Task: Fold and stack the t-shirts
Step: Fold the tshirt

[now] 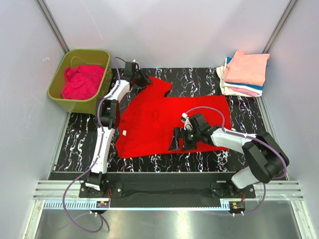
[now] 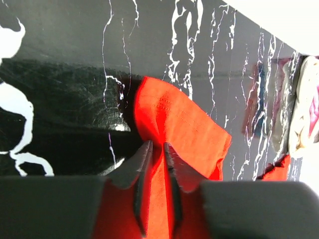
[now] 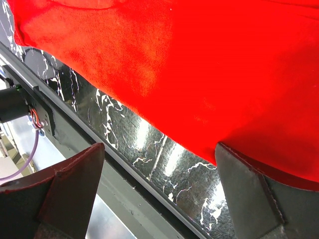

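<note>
A bright red t-shirt [image 1: 154,119] lies spread out on the black marbled table [image 1: 199,82]. My left gripper [image 1: 143,78] is at the shirt's far left corner. In the left wrist view its jaws [image 2: 157,144] stand almost together, pinching a ridge of the red cloth [image 2: 184,119]. My right gripper [image 1: 178,142] hovers over the shirt's near hem. It is open wide [image 3: 159,147], and the red hem [image 3: 199,59] reaches only its right finger [image 3: 249,189]. A stack of folded t-shirts [image 1: 244,74], peach on top, sits at the far right corner. A magenta-pink t-shirt [image 1: 82,82] lies crumpled in the tub.
The olive-green tub [image 1: 75,105] stands on the table's far left corner. Grey walls close in both sides and the back. A metal rail [image 3: 99,164] runs along the table's near edge under the right gripper. The folded stack [image 2: 304,114] also shows at the left wrist view's right edge.
</note>
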